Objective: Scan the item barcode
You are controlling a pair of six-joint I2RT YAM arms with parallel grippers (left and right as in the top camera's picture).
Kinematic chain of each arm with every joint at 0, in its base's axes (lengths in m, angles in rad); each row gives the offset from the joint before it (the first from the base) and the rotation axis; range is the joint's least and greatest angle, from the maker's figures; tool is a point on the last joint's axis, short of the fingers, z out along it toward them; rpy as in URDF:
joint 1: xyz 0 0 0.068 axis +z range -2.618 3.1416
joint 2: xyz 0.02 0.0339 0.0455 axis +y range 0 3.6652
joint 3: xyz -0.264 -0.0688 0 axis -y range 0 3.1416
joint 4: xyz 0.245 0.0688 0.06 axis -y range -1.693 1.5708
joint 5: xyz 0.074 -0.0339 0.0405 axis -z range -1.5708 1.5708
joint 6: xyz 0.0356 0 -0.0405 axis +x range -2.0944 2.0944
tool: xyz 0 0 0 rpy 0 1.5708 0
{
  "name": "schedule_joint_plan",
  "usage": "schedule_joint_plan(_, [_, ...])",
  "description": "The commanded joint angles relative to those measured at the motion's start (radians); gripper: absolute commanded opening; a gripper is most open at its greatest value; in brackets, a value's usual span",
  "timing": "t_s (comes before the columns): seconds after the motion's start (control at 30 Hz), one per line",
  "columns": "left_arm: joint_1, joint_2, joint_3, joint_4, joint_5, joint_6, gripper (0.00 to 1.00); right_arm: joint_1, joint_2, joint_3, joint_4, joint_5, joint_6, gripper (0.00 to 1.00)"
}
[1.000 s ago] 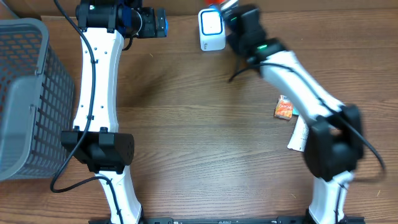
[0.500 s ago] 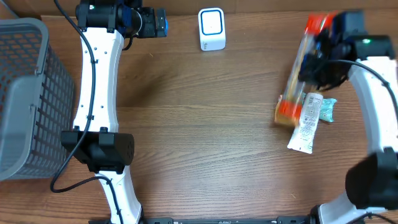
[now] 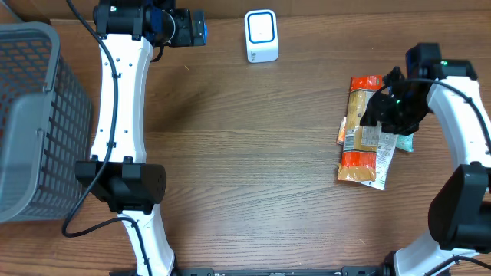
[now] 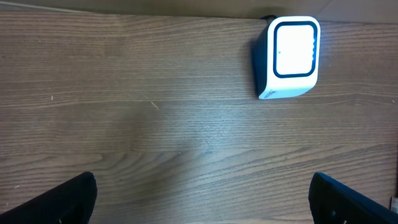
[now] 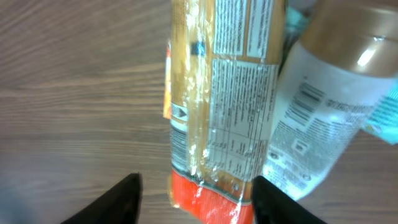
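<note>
Item: a long clear-wrapped food package (image 3: pixel 358 126) with orange ends lies flat on the worktop (image 3: pixel 245 153) at the right side, its length running away from the robot.
Label side: in the right wrist view the package (image 5: pixel 217 93) shows a panel of fine print facing up; I cannot make out a barcode on it.
Right hand: the right hand (image 3: pixel 381 113) hangs over the package's right edge. Its fingers (image 5: pixel 121 198) stand spread to either side of the wrap, with worktop showing between the left one and the package. It is pinching nothing.
Neighbours: a white tube with a brown cap (image 5: pixel 317 124) lies against the package's right side, partly under it. A teal packet (image 3: pixel 405 142) peeks out just beyond the tube.
Scanner: the white barcode scanner (image 3: pixel 261 34) stands at the far edge of the worktop, well apart from the package, its window lit.
Left hand: the left hand (image 3: pixel 198 29) sits at the far edge just left of the scanner, fingers spread wide and holding nothing.
Basket: a grey plastic basket (image 3: pixel 46 92) sits at the left end.
</note>
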Motion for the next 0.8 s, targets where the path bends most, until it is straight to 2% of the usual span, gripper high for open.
schedule_joint_plan(0.0, [-0.001, 0.001, 0.004, 0.002, -0.003, 0.011, 1.00, 0.000, -0.096, 0.180, -0.049, -0.009, 0.020, 0.71])
schedule_joint_plan(0.1, [-0.001, 0.001, 0.004, 0.002, -0.003, 0.011, 1.00, 0.011, -0.140, 0.360, -0.153, -0.011, 0.068, 0.79])
schedule_joint_plan(0.17, [-0.001, 0.001, 0.004, 0.002, -0.003, 0.011, 1.00, 0.020, -0.164, 0.462, -0.211, -0.022, 0.148, 1.00])
schedule_joint_plan(0.27, [-0.001, 0.001, 0.004, 0.002, -0.003, 0.011, 1.00, 0.031, -0.201, 0.565, -0.232, -0.035, 0.249, 1.00])
schedule_joint_plan(0.43, [-0.001, 0.001, 0.004, 0.002, -0.003, 0.011, 1.00, 0.030, -0.250, 0.596, -0.248, -0.015, 0.217, 1.00])
schedule_joint_plan(0.77, [-0.001, 0.001, 0.004, 0.002, -0.003, 0.011, 1.00, 0.028, -0.333, 0.594, -0.223, 0.255, 0.255, 1.00])
